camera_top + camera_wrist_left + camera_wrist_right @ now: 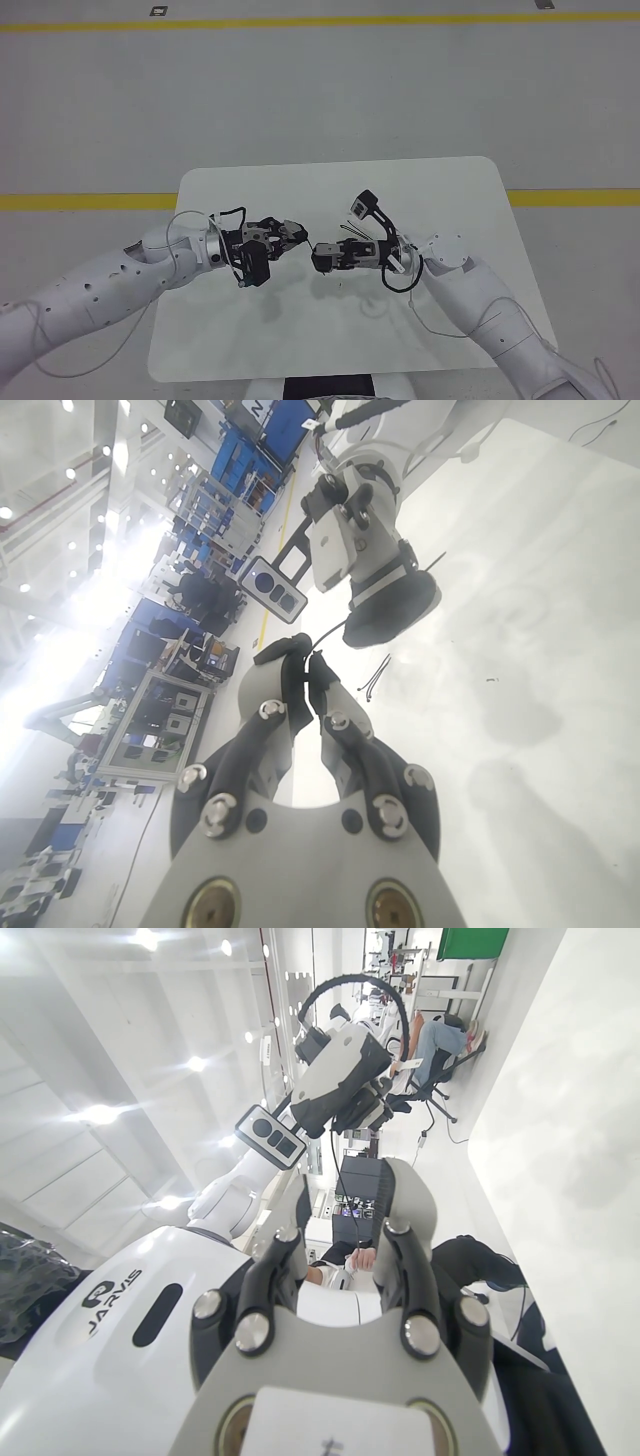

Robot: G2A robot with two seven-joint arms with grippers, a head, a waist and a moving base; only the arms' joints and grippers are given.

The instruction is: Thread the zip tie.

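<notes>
Hanging above white table, zip tie, grey floor, blue racks

left arm and right arm were white-shelled, trailing thin looped cables | left gripper had grey base, black links, silver screws, black-padded white fingers | beside right gripper sat black logo on white shell

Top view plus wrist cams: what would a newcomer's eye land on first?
First, the left end effector and right end effector, nearly tip to tip above the middle of the white table. Next, the thin black zip tie: the left end effector is shut on it, and its free length appears to run between the right one's open fingers.
</notes>
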